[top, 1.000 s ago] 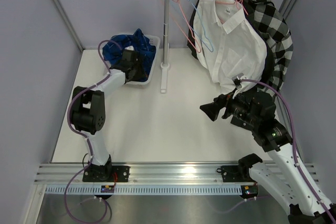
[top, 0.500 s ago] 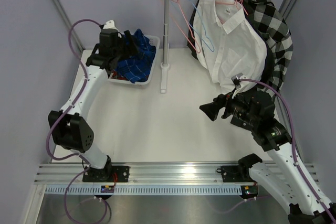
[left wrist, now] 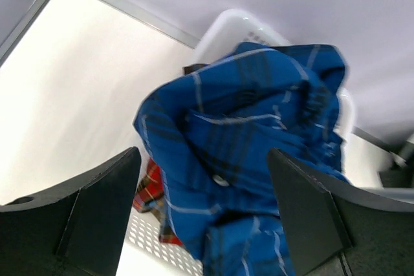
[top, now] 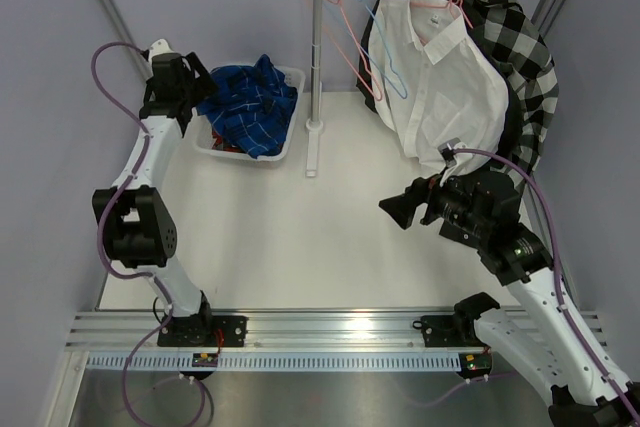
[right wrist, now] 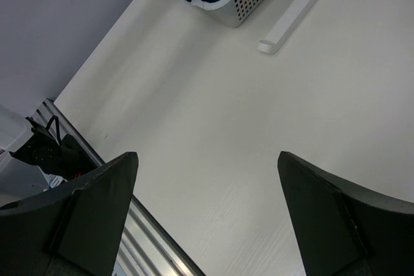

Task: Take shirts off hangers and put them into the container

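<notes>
The white shirt (top: 440, 72) hangs just behind the right gripper (top: 398, 209) — jaws apart, empty, the nearer one — while the left gripper (left wrist: 202, 156), also apart, hovers by the container (top: 290, 152).

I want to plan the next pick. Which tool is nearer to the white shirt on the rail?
Right. The right tool is close to the lower hem of the white shirt; the left tool is far off on the other side, beside the basket.
</notes>
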